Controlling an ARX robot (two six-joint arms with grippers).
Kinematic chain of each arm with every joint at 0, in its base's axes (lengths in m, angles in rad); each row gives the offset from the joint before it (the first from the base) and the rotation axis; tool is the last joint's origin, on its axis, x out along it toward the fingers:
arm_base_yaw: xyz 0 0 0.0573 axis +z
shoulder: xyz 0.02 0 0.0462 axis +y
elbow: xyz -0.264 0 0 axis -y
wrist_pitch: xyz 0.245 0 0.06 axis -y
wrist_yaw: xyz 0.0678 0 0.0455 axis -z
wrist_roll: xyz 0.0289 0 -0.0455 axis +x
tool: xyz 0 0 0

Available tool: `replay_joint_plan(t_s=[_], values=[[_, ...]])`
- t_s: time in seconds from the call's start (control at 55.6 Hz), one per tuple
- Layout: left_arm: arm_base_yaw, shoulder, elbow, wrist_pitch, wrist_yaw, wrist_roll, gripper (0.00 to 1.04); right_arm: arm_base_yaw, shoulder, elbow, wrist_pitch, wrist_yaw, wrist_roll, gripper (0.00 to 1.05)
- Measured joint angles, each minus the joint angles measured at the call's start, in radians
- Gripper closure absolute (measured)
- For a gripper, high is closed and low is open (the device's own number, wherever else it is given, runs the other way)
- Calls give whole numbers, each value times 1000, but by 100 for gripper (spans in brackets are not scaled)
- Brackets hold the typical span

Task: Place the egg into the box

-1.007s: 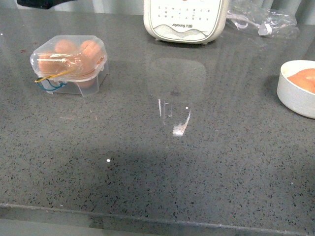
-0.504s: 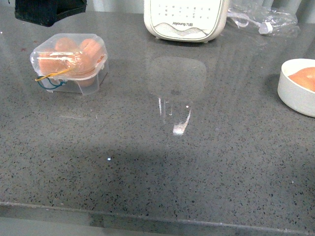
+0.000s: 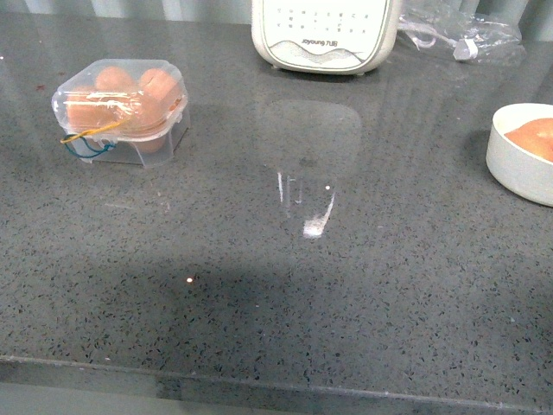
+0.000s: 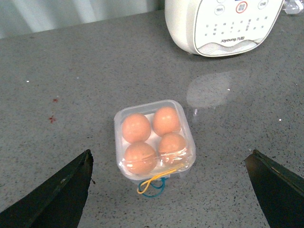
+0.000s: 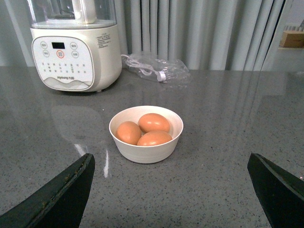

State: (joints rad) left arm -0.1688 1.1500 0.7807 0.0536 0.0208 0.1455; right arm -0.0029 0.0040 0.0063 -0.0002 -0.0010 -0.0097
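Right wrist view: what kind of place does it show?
Probably a home kitchen: a speckled grey stone worktop, a cream countertop appliance with a button panel, and a white bowl holding brown eggs.

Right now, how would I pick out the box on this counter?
Start at the cream appliance at the back of the grey counter and look to its left, nearer the robot. The box is the small clear plastic carton holding four brown eggs. Unlike the round white bowl of eggs far right, it is see-through, with yellow and blue elastic loops at its near side.
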Motion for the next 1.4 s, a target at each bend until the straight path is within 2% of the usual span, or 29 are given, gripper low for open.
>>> replay_joint_plan(t_s=[0.45, 0.827, 1.205, 1.223, 1.295, 1.403], values=[[273, -250, -12, -148, 143, 37, 7, 0, 0, 0, 0, 0, 0, 7], [402, -378, -52, -224, 249, 90, 7, 0, 0, 0, 0, 0, 0, 7], [505, -391, -76, -236, 272, 124, 7, 0, 0, 0, 0, 0, 0, 7], [507, -395, -83, -222, 283, 113, 8, 0, 0, 0, 0, 0, 0, 7], [485, -452, -206, 11, 278, -3, 23, 0, 0, 0, 0, 0, 0, 7], [441, -518, -315, 120, 240, -83, 39, 0, 0, 0, 0, 0, 0, 7]])
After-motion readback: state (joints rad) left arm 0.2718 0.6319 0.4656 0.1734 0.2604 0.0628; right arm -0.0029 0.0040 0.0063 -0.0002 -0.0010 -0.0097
